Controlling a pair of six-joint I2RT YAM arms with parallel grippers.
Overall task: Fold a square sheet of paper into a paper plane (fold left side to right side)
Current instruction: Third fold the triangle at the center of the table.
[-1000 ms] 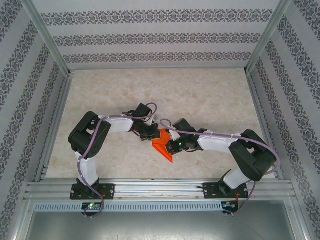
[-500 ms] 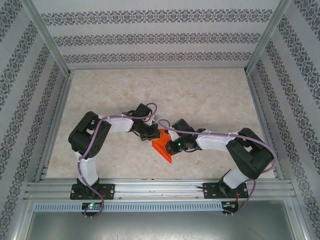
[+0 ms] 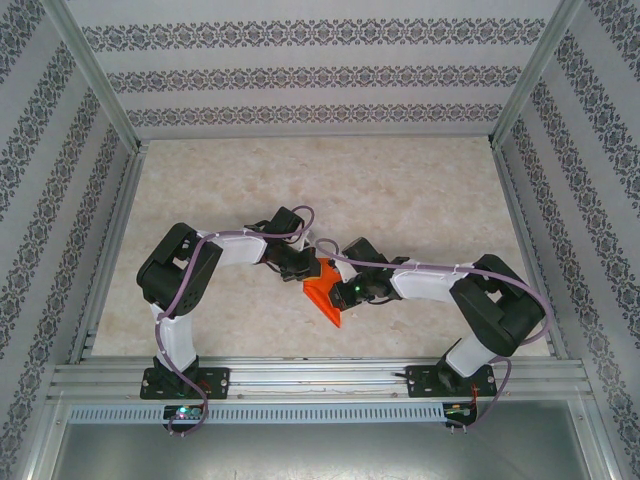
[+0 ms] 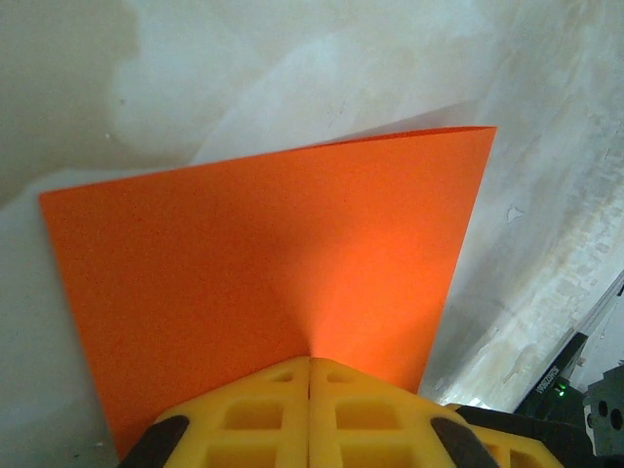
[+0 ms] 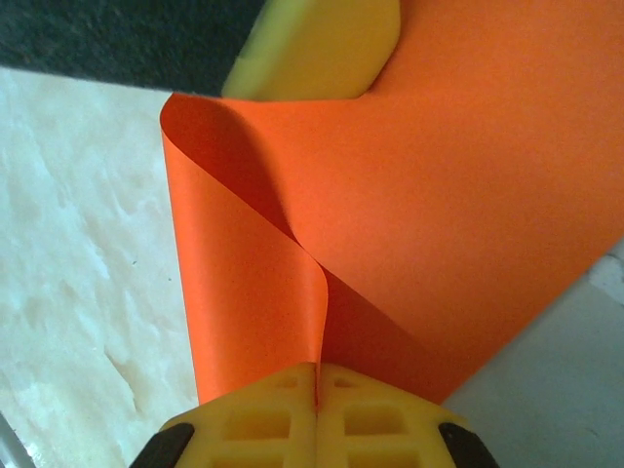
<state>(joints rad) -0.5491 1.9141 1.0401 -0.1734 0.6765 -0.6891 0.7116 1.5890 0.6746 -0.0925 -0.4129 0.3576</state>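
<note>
One square sheet of paper (image 3: 323,288) between two pairs: left fingers (image 4: 278,382) starting to open and right fingers (image 5: 278,390) closed

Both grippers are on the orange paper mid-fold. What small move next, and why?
Probably hold the right pinch and ease the right gripper down toward the marbled tabletop. The bright orange-red square sheet of paper is bent over in an open curl, not a crease, and the left gripper is starting to open on it, so lowering should flatten the bend.
</note>
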